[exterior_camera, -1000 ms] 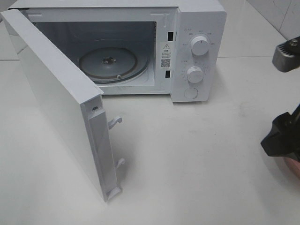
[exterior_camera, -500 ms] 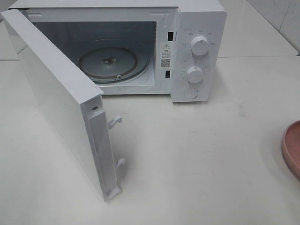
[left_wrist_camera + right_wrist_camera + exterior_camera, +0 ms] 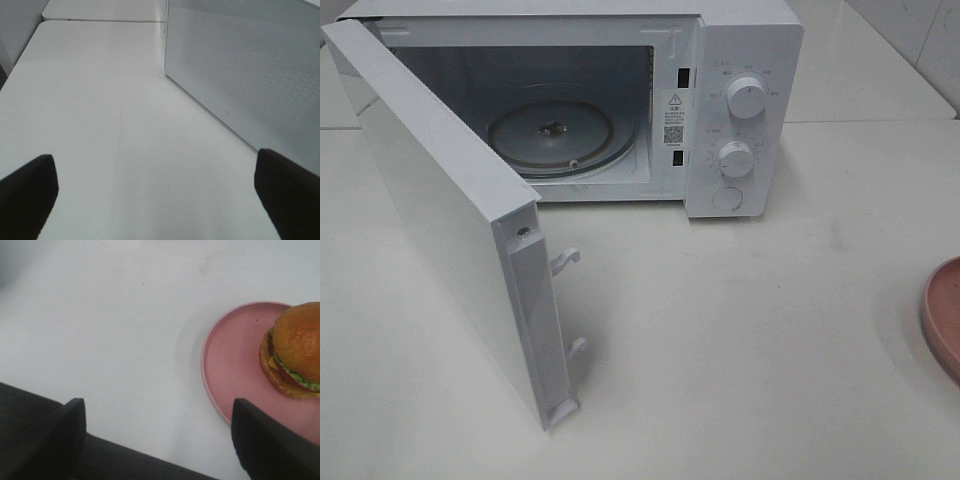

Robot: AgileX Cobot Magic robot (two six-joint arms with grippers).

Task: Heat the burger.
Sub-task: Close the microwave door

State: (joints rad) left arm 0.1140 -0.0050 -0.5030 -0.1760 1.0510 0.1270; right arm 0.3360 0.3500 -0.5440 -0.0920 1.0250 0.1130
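Observation:
The burger [image 3: 297, 347], with a golden-brown bun and green lettuce, sits on a pink plate [image 3: 232, 355] in the right wrist view. My right gripper [image 3: 157, 407] hovers open above the table beside the plate, apart from the burger, with nothing between its fingers. In the high view only the plate's rim [image 3: 942, 318] shows at the right edge; the burger and both grippers are out of that view. My left gripper [image 3: 155, 157] is open over bare table, next to a white perforated panel of the microwave [image 3: 250, 65].
The white microwave [image 3: 745, 40] stands at the back with its door [image 3: 440, 220] swung wide to the left. Its glass turntable [image 3: 555, 135] is bare. Two dials [image 3: 747, 97] sit on its right panel. A dark band past the table's edge [image 3: 125, 462] shows in the right wrist view.
The right arm, seen at the right edge of the high view one second ago, has drawn out of that view, uncovering the pink plate's rim. The microwave has not moved.

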